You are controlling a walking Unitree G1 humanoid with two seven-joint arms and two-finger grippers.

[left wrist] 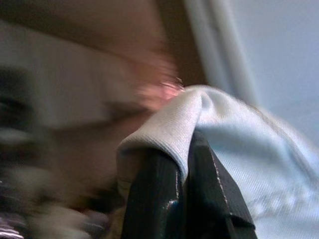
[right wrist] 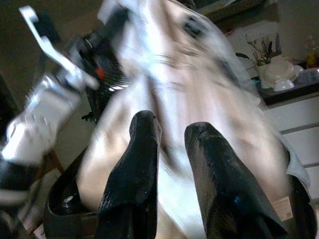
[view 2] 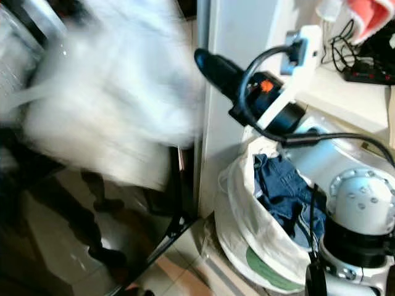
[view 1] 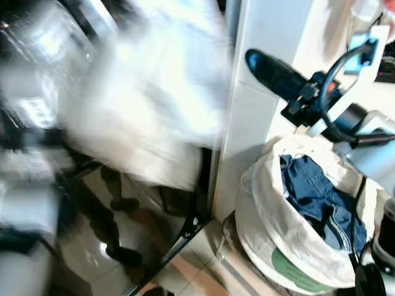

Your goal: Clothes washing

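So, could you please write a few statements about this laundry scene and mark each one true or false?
1. The left gripper has its fingers closed on a pale blue-white cloth garment. True.
2. The white fabric laundry basket holds a red towel. False: it holds a dark blue denim garment.
3. The right gripper fingers are apart, holding nothing. True.
4. The basket stands on a wooden table. False: it stands on the tiled floor, beside a tall white panel.
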